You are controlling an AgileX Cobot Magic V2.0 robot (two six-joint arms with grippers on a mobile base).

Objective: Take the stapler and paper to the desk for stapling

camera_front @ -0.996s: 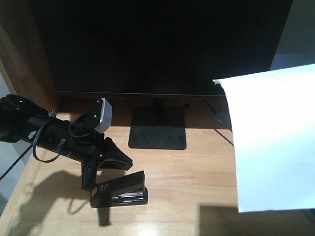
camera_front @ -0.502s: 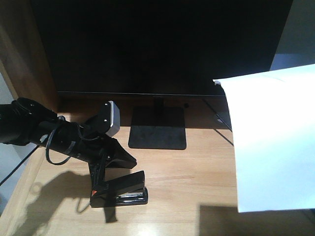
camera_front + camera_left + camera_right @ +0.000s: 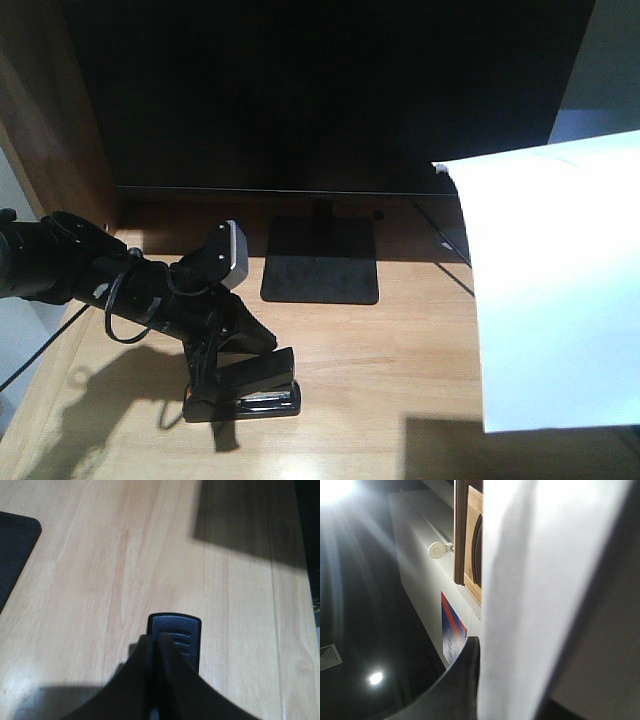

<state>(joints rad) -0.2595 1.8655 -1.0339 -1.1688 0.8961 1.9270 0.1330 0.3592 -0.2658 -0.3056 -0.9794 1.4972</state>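
The black stapler point(image 3: 255, 385) lies flat on the pale wooden desk point(image 3: 390, 350) at the front left. My left gripper point(image 3: 205, 372) comes down onto its rear end and covers that part. In the left wrist view the left gripper point(image 3: 154, 639) is shut, its two fingers pressed together over the top of the stapler point(image 3: 179, 627), not around it. The white paper point(image 3: 560, 290) hangs in the air at the right, above the desk. The right gripper point(image 3: 480, 647) is shut on the paper point(image 3: 535, 595); one dark finger point(image 3: 462, 680) lies against the sheet.
A large black monitor point(image 3: 320, 90) fills the back, and its flat black base point(image 3: 320, 262) stands on the desk just behind the stapler. That base point(image 3: 12, 540) also shows at the left wrist view's edge. A brown wooden side panel point(image 3: 45, 110) rises at the left.
My left arm has slid right and lower over the stapler's rear, hiding its orange-red patch. The stapler and the held paper have stayed where they were.
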